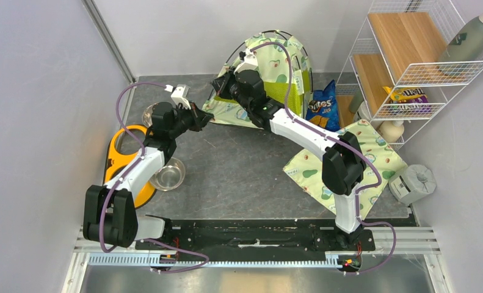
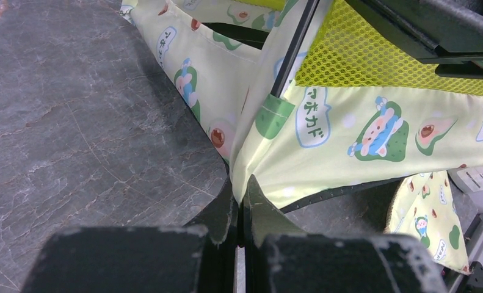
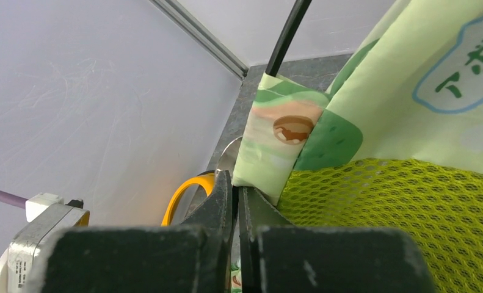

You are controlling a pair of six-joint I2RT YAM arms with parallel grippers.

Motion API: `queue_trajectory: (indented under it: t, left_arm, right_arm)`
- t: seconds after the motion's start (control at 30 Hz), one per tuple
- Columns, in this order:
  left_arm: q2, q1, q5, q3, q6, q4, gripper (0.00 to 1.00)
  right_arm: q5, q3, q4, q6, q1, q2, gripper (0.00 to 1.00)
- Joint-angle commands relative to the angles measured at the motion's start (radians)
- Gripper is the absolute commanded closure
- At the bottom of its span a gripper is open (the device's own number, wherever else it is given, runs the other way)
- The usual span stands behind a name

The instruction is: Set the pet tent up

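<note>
Two sets of jaws, both mine, are pressing almost fully together on the pet tent (image 1: 275, 67), which is standing domed at the far back of the table (image 1: 239, 165), close to the rear wall. My left gripper (image 2: 240, 194) is pinching the lower front corner of the cream fabric, well above the table, probably to pin that corner while the frame is getting tensioned. My right gripper (image 3: 236, 186) is nipping the fabric sleeve end that the black pole (image 3: 286, 38) is running into, just above the lime mesh panel (image 3: 397, 220); I'm judging this as steadying the pole tip in its pocket. Nothing else is sitting in either grip

Around: the flat avocado-print pad (image 1: 348, 165) is lying at the near right, well apart from the tent. The chip bag (image 1: 323, 107) is leaning just beside the tent's right side, crowding it. The steel bowl (image 1: 167, 174) and yellow feeder stand (image 1: 119, 159) are sitting under my left arm, so dropping that elbow is risking a knock. The wire shelf (image 1: 410, 61) is standing at the far right, limiting room for sliding the tent that way
</note>
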Motion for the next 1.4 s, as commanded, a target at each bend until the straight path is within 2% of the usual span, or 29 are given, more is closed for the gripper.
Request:
queue_trajectory:
  t: [0.0, 0.43, 0.73, 0.8, 0.97, 1.13, 1.37]
  left_arm:
    - [-0.041, 0.030, -0.041, 0.007, 0.068, -0.038, 0.98]
    - [-0.066, 0.030, -0.043, 0.027, 0.091, -0.056, 0.98]
    - [-0.079, 0.030, -0.043, 0.024, 0.098, -0.062, 0.98]
    - [-0.079, 0.030, -0.044, 0.026, 0.098, -0.062, 0.98]
    - [-0.074, 0.030, -0.043, 0.033, 0.099, -0.062, 0.98]
    - [-0.074, 0.029, -0.015, 0.036, 0.090, -0.055, 0.98]
    - [-0.072, 0.030, 0.087, 0.022, 0.075, -0.003, 0.98]
  right_arm:
    - [0.035, -0.001, 0.037, -0.125, -0.068, -0.041, 1.00]
    - [-0.022, -0.017, 0.045, -0.181, -0.017, -0.018, 1.00]
    - [0.106, -0.003, 0.027, -0.251, 0.001, 0.008, 1.00]
    - [0.085, -0.005, 0.032, -0.263, 0.003, 0.009, 1.00]
    - [-0.080, -0.048, 0.068, -0.253, 0.006, -0.006, 1.00]
    - [-0.132, -0.092, 0.111, -0.216, 0.009, -0.009, 1.00]
    - [0.005, -0.063, 0.088, -0.219, 0.029, 0.012, 1.00]
